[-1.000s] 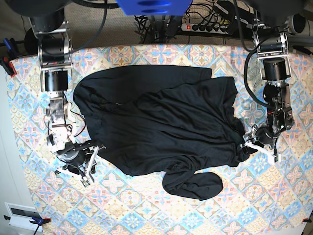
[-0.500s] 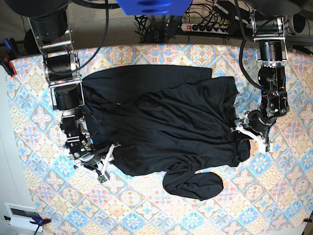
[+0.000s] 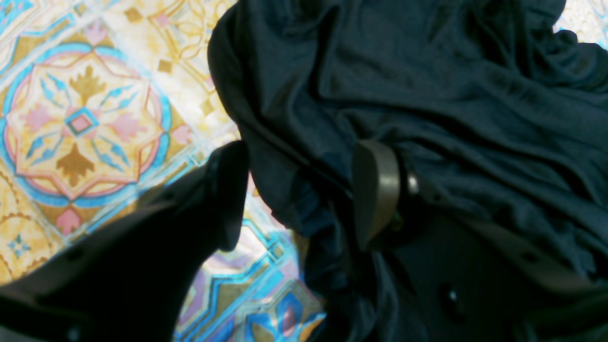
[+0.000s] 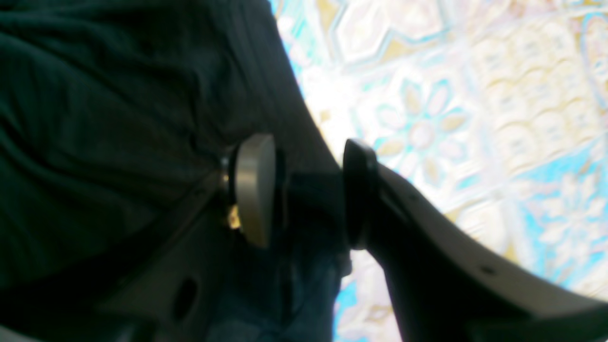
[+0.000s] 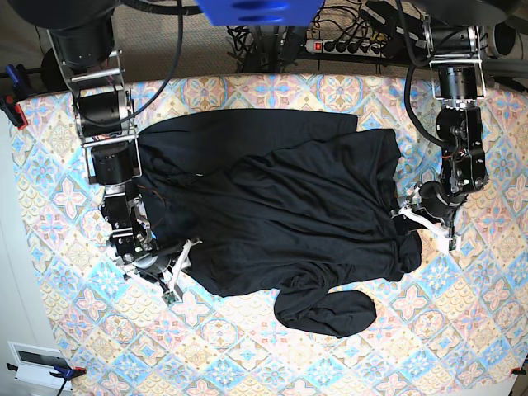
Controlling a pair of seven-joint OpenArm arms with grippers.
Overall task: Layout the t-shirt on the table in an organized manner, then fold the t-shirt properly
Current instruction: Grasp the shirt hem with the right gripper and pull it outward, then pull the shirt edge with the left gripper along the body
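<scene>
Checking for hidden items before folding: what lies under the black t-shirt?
Around the t-shirt only the patterned table cloth shows, so that likely runs beneath. The bunched fabric covers everything under it; nothing hidden there can be ruled out.

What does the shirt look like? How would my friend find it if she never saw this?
Look at the big table with its pastel blue, pink and yellow tile-pattern cloth. Spread across its middle lies the t-shirt, a large, rumpled, soft garment with a sleeve flopping toward the near edge. It is plain black, the only clothing there, with a robot arm at each side.
</scene>
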